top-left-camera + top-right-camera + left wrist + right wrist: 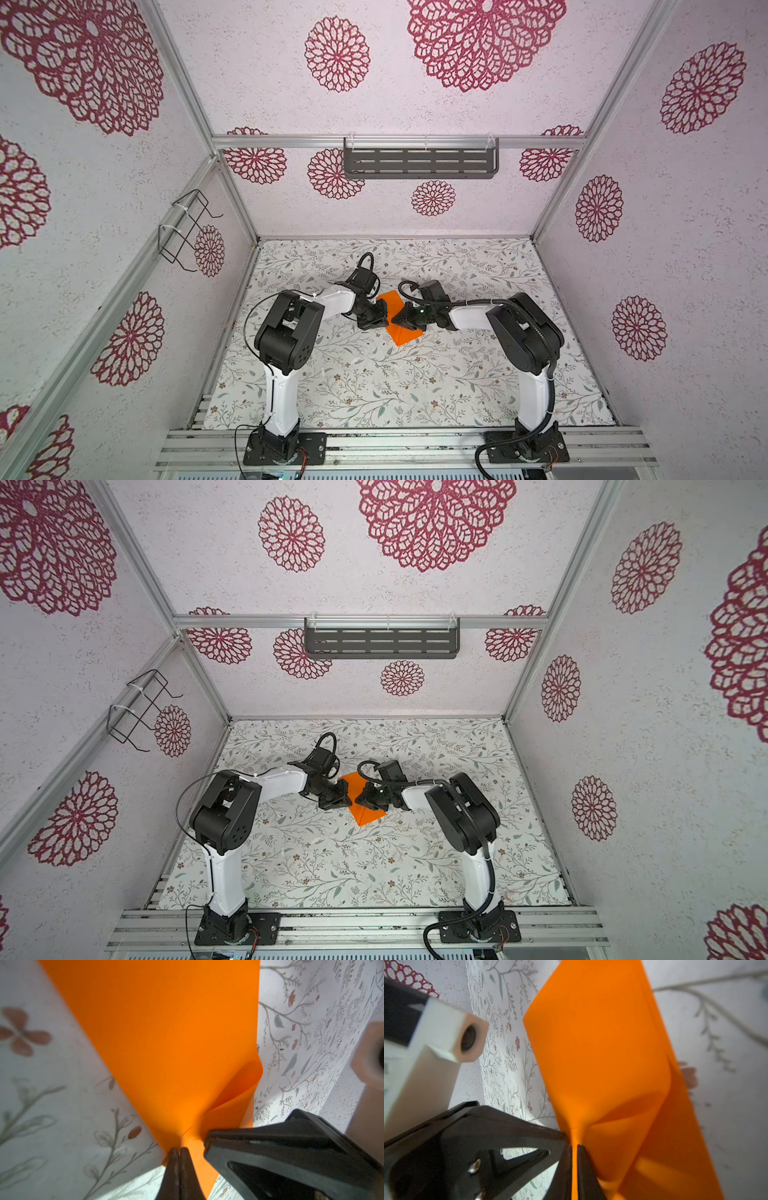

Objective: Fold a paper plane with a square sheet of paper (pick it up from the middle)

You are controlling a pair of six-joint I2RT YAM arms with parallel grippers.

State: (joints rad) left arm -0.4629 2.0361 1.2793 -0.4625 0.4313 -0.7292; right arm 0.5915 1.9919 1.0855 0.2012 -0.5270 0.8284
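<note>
Pinching the paper (394,307) near its middle, the left end effector (179,1152) clamps it while the right end effector (574,1151), close by, is slightly open around it, above the counter (374,386). This looks like the centre crease; next, the halves need bringing together evenly.

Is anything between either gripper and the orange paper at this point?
Nothing visible stands between them. The left gripper is shut on the orange paper, pinching it near its middle, and the right gripper, close by, is slightly open around it.
</note>
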